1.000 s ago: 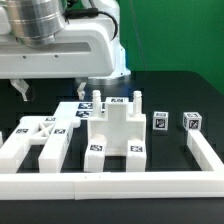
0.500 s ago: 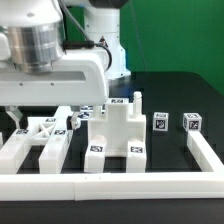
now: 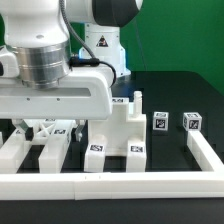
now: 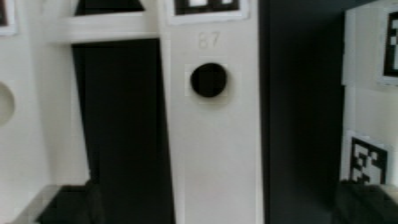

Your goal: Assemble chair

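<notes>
The two-finger gripper (image 3: 35,126) of the white robot arm hung low at the exterior view's left, directly over the leftmost part of the chair. Its jaws stood fully apart and had hold of nothing.

The small matte white blocky plastic chair lay in separate pieces on the black table (image 3: 172,88), inside the long low white L-shaped border rail (image 3: 120,183).

- The flat slatted piece (image 3: 52,142) lay at the exterior view's left, below the gripper. Its long bars ran from near to far, and its tags faced up. In the wrist view one white bar (image 4: 210,140) of this piece filled the middle of the picture, with a round dark hole (image 4: 210,79) in its face. The lower corners of that view were dark and too blurred to read.
- The blocky centre piece (image 3: 115,135) stood just right of the slatted piece. Its two short posts pointed up, and its tagged faces turned up.
- Two small cube-shaped pieces (image 3: 160,123) (image 3: 192,122) stood upright further right, apart from each other, with their tags toward the near side.
</notes>
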You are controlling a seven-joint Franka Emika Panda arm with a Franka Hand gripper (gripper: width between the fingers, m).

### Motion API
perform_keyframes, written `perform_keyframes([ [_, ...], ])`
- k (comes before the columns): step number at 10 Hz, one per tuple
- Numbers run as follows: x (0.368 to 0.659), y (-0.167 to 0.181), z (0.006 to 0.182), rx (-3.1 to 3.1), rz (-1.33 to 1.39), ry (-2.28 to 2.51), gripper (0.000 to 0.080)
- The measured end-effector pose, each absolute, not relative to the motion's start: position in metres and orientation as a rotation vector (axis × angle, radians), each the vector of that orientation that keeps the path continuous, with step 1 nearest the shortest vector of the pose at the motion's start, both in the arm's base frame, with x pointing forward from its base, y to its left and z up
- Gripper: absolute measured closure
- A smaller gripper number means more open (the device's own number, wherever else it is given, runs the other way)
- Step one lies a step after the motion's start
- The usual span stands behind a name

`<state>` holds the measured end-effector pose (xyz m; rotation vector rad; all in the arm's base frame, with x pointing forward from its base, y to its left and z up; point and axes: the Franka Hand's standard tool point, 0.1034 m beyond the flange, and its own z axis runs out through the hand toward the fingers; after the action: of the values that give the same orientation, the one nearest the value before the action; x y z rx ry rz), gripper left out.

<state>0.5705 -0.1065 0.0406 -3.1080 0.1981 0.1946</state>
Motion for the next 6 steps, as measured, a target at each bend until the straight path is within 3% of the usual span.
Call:
perform_keyframes([
  [6,0.5720,-0.1100,0.0424,-3.101,0.212,0.189,0.0151],
])
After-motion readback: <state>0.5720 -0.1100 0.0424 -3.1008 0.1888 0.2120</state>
